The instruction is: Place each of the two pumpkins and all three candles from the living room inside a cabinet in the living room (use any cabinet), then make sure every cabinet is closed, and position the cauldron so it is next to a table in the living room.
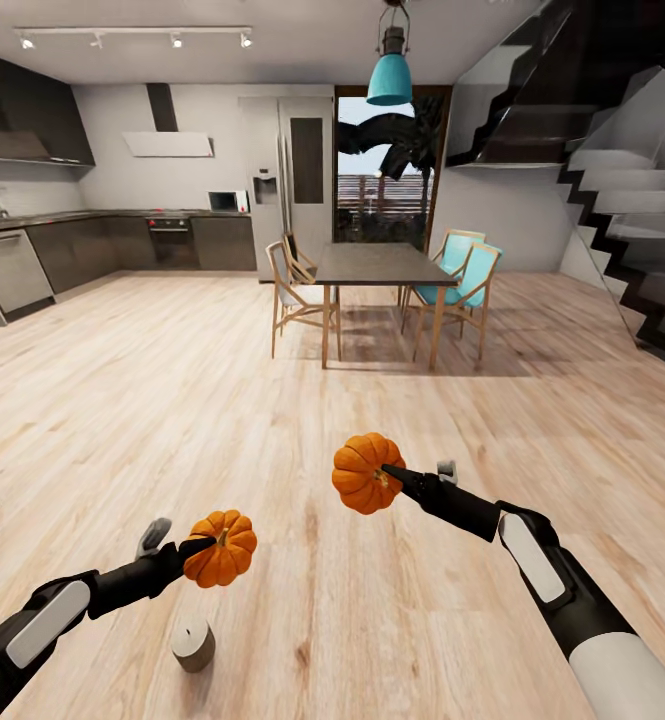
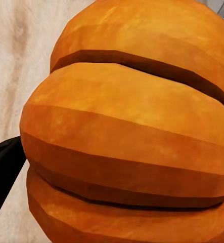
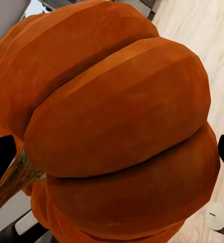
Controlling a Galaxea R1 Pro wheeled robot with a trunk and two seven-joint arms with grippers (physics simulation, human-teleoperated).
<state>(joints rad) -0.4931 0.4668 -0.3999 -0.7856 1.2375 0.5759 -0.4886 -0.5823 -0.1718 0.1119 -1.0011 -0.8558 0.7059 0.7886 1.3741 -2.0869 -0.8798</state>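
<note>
Head view: left gripper [image 1: 204, 548] clamped on a small orange pumpkin [image 1: 222, 547], one dark finger laid across its ribs, held low over the pale wood floor [image 1: 122, 420]. Right gripper [image 1: 392, 475] likewise closed on a second pumpkin [image 1: 365, 473], carried higher and further forward; its finger tip presses into the fruit's side. The two pumpkins are well apart, both clear of the floor.

Left wrist view: ribbed orange skin [image 2: 127, 131] close up, a black finger [image 2: 3, 172] at one edge against it. Right wrist view: second pumpkin [image 3: 117, 131] close up, its brown stem [image 3: 13, 179] beside a black finger [image 3: 0, 154]; another finger edge on the opposite side. A small pale cylinder [image 3: 216, 216] at the frame's corner, possibly a candle, too cropped to be sure.

Head view again: one stubby grey-white candle [image 1: 193, 642] upright on the floor, just beneath the left forearm. Beyond, a dining table [image 1: 382, 265] with wooden and teal chairs [image 1: 467, 280], a teal pendant lamp [image 1: 389, 75] above. Grey kitchen units [image 1: 122, 240] at left, staircase [image 1: 622, 230] at right.
</note>
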